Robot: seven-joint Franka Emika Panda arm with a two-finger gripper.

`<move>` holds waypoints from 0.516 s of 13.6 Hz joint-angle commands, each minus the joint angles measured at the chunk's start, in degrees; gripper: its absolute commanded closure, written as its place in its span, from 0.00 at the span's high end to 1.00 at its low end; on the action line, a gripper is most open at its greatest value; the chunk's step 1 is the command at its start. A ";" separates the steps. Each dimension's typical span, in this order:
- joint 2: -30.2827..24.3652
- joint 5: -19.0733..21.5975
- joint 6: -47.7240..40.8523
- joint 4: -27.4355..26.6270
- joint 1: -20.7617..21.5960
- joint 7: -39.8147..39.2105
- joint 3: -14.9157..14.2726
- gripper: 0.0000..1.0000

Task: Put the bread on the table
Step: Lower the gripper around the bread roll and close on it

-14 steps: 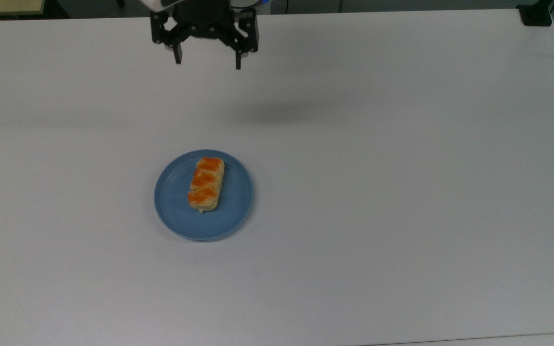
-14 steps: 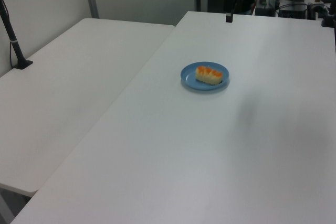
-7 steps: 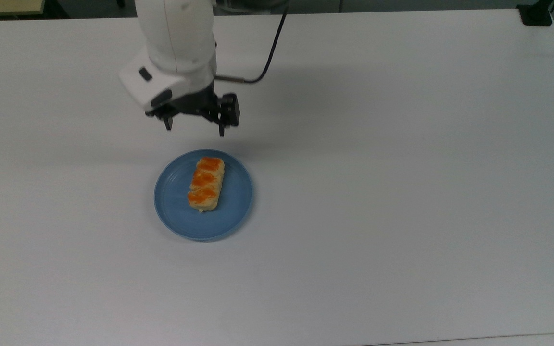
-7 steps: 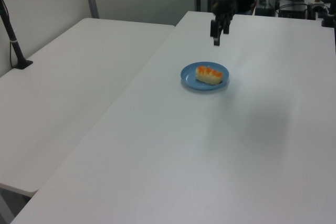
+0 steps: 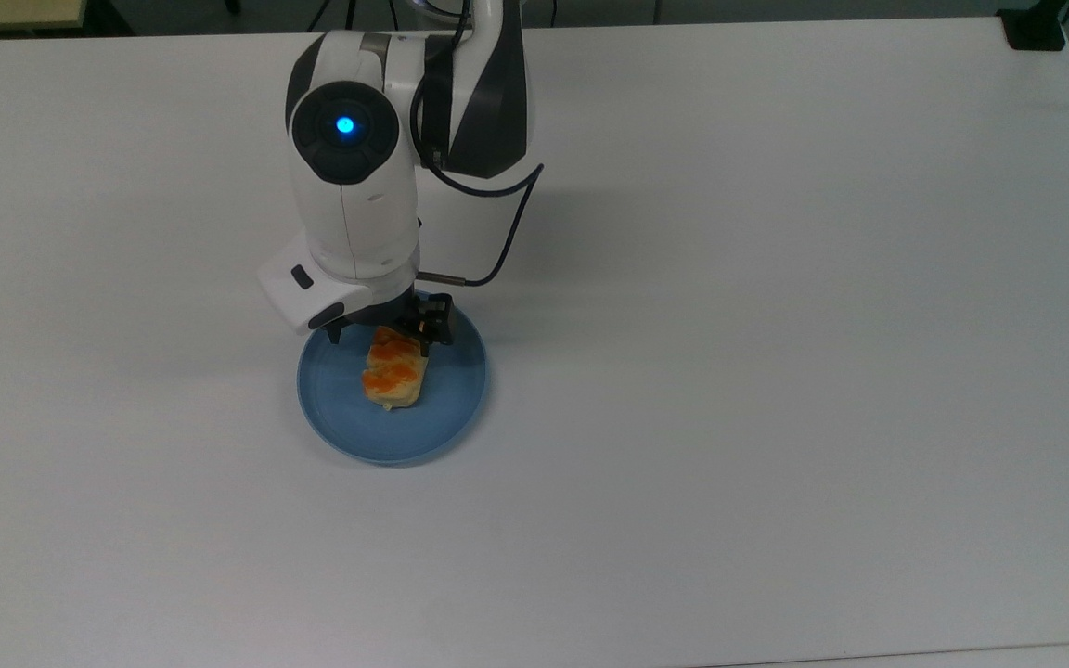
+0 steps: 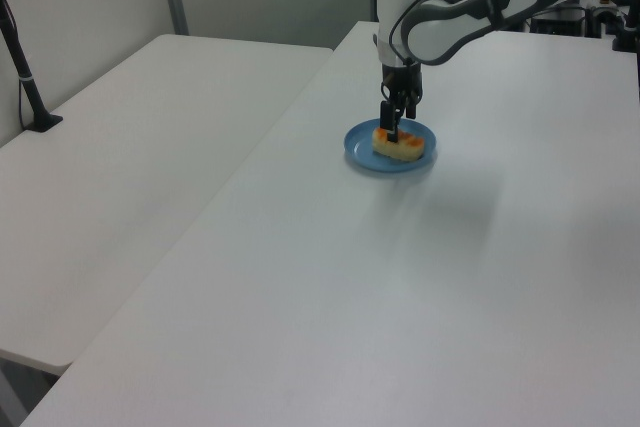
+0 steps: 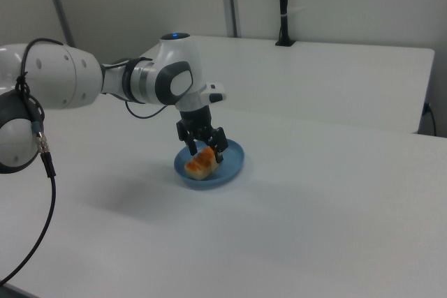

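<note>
bread (image 5: 394,373) on the blue plate (image 5: 446,408) looks soft and light; i'd pinch its long sides gently with the gripper (image 5: 379,336), fingers wide.

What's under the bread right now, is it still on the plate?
Yes. The bread lies on the blue plate, which rests on the white table. The open end effector straddles its far end, covering that part in the top view.

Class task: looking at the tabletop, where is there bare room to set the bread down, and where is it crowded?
Bare table lies on every side of the blue plate. It is crowded at the plate, where the open pincer straddles the bread.
</note>
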 commanded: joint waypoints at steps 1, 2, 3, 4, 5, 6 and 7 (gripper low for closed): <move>1.02 1.18 2.08 0.44 0.31 3.28 0.07 1.00; 1.11 1.18 2.08 0.44 0.39 3.81 0.08 1.00; 1.20 1.18 2.17 0.35 0.48 3.81 0.08 1.00; 1.38 1.27 2.25 0.35 0.40 3.81 0.08 1.00; 1.99 1.18 2.52 0.35 0.40 3.81 0.08 0.99; 2.17 1.18 3.56 0.26 0.40 3.81 0.08 0.86; 2.26 1.18 3.92 0.00 0.48 3.81 0.08 0.74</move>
